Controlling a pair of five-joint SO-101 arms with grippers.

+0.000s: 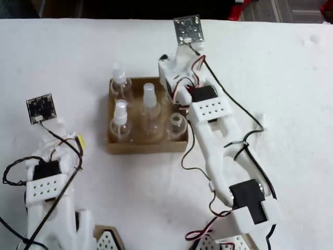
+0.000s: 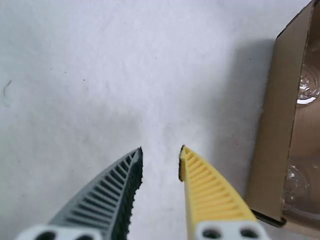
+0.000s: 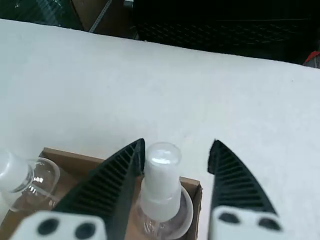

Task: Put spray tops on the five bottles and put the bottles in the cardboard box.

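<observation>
Bottle (image 3: 162, 200) with its spray top (image 3: 161, 167) on stands between the fingers (image 3: 107, 187) of the right gripper (image 3: 177, 144). The fingers are spread to either side of the top: one is just beside it, the other apart, and neither looks to pinch it. The bottle sits upright in a corner of the cardboard box (image 3: 75, 156).

I judge it light, of thin clear plastic, stiff at the neck but likely to give and slip if squeezed on its round body. The white top looks the firmer, less slippery place to take hold. A grip low on its collar should let the bottle hang straight without pulling the top off. Tall and narrow, it would tip easily against a neighbour.

Farther out in the box, the high view shows three more bottles wearing tops, among them a middle bottle (image 1: 150, 107). A fourth bottle (image 1: 176, 125) stands near the right arm; its neck looks bare, though I cannot tell for sure. If so, that one has yet to get a top.

The left gripper (image 2: 161, 150) hangs over the counter (image 2: 100, 75) just beside the box's outer wall. Its grey and yellow fingers (image 2: 210, 190) are parted with nothing between them.
</observation>
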